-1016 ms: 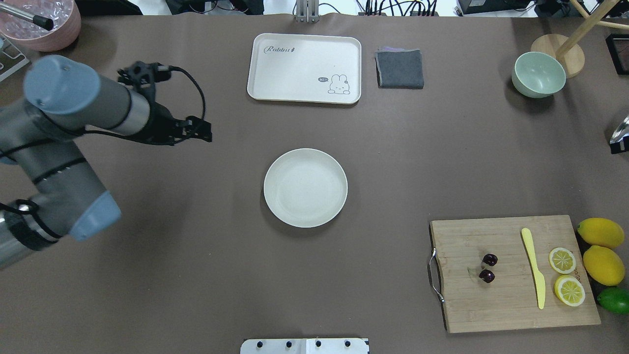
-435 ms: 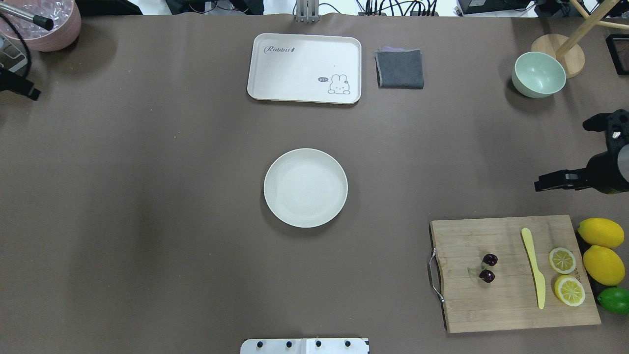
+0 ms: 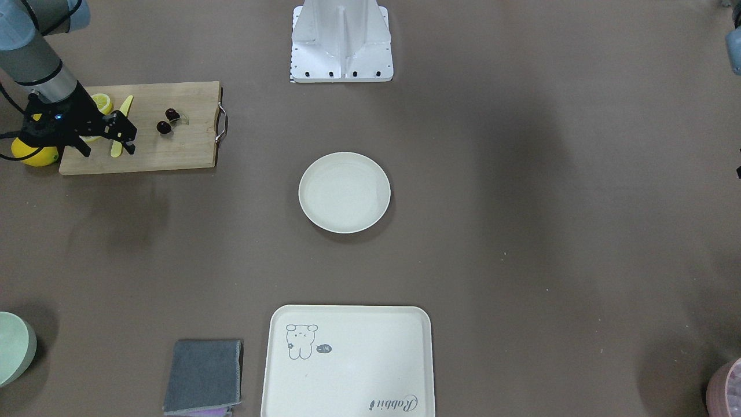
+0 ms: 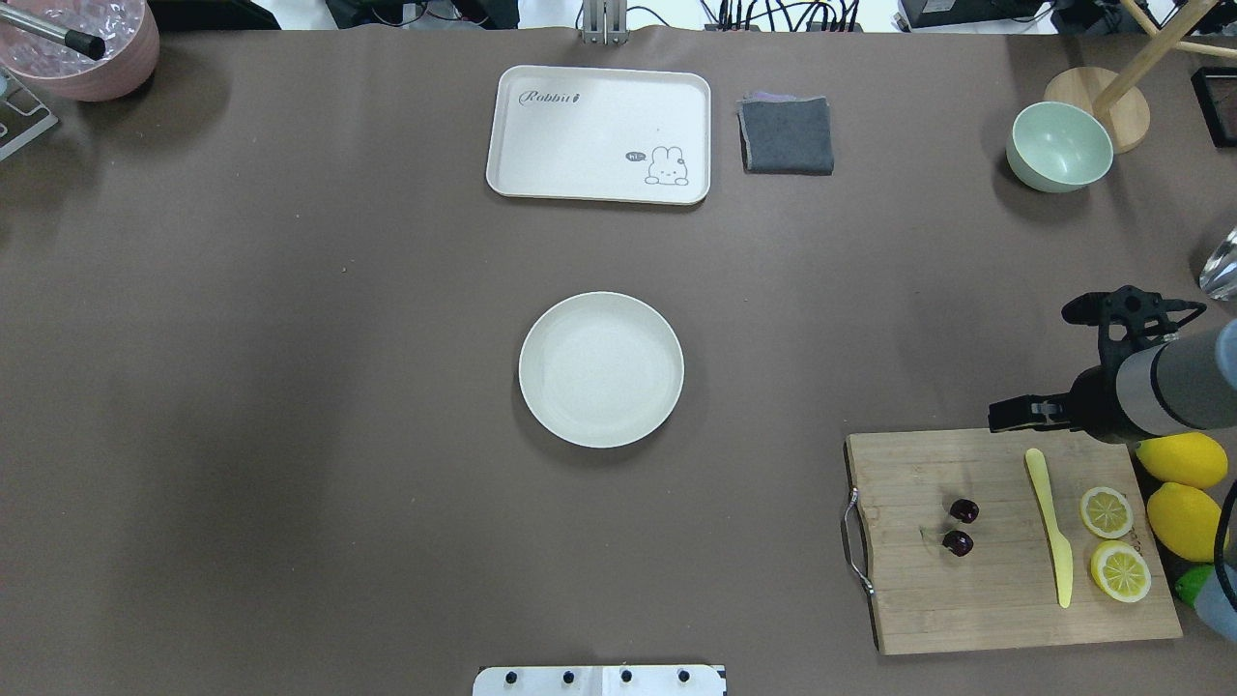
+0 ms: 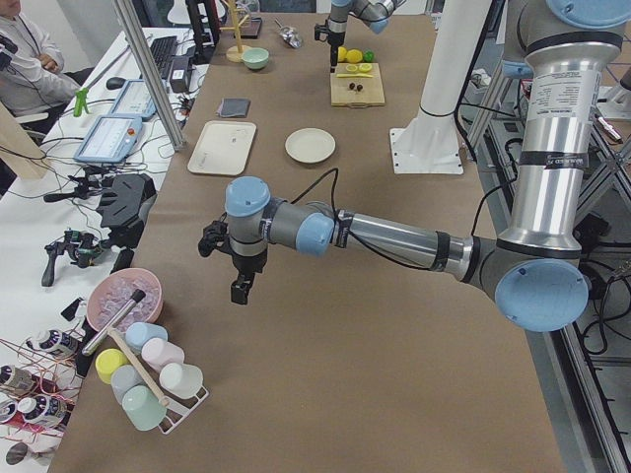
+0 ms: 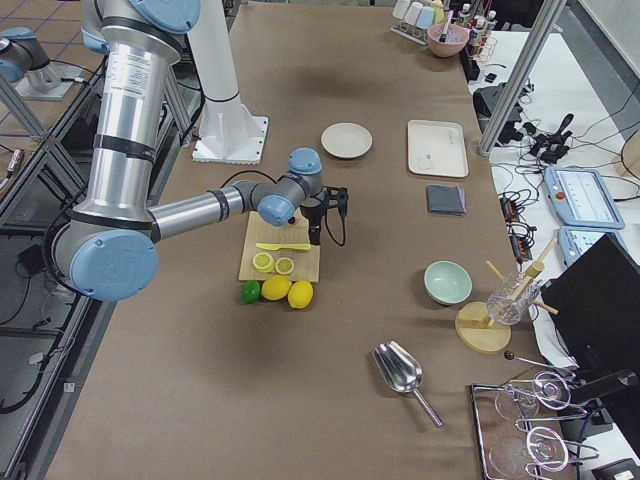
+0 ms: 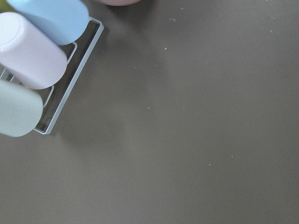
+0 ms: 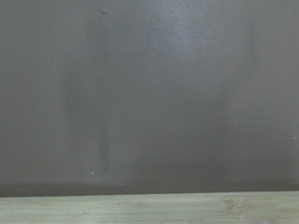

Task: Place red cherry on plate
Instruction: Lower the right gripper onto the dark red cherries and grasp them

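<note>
The red cherry [image 4: 960, 527], two dark glossy fruits on thin stems, lies on the wooden cutting board [image 4: 966, 609] at the near right; it also shows as the cherry [image 3: 167, 120] in the front-facing view. The round cream plate [image 4: 601, 369] sits bare at the table's middle. My right gripper [image 4: 1001, 416] hovers over the board's far edge, beyond and to the right of the cherry, and in the front-facing view the right gripper [image 3: 131, 142] looks open and holds nothing. My left gripper [image 5: 240, 289] hangs over the far left end of the table; it is open and empty.
On the board lie a yellow knife [image 4: 1049, 527] and two lemon halves [image 4: 1107, 512], with whole lemons [image 4: 1184, 459] and a lime [image 4: 1198, 585] beside it. At the back are a rabbit tray [image 4: 599, 135], grey cloth [image 4: 786, 135], mint bowl [image 4: 1058, 147] and pink bowl [image 4: 82, 43].
The left arm has swung out of the overhead view to the left. The right arm has come in from the right and moved nearer, to the board's far edge.
</note>
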Robot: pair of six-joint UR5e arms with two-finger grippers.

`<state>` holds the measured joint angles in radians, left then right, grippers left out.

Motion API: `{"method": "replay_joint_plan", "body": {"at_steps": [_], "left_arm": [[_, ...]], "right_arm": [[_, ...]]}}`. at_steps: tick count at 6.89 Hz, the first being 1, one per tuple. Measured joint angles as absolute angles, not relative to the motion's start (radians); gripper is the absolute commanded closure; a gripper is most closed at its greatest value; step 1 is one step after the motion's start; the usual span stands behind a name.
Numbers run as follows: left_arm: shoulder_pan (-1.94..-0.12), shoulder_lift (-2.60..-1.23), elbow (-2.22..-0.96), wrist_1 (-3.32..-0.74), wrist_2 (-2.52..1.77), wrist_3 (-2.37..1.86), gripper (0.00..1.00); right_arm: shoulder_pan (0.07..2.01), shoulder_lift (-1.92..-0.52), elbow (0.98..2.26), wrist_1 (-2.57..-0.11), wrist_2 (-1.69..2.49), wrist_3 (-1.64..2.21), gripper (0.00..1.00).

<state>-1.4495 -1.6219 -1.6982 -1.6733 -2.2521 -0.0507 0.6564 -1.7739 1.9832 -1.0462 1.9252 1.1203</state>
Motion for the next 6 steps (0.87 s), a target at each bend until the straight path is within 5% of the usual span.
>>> {"method": "replay_joint_plan", "body": {"at_steps": [6], "left_arm": [[-1.456,-1.618,-1.696,-1.675,-2.253,-0.051,0.01]], "right_arm": [[0.406,-1.79,2.043,-1.055,1.738,1.488,0.26]]}}
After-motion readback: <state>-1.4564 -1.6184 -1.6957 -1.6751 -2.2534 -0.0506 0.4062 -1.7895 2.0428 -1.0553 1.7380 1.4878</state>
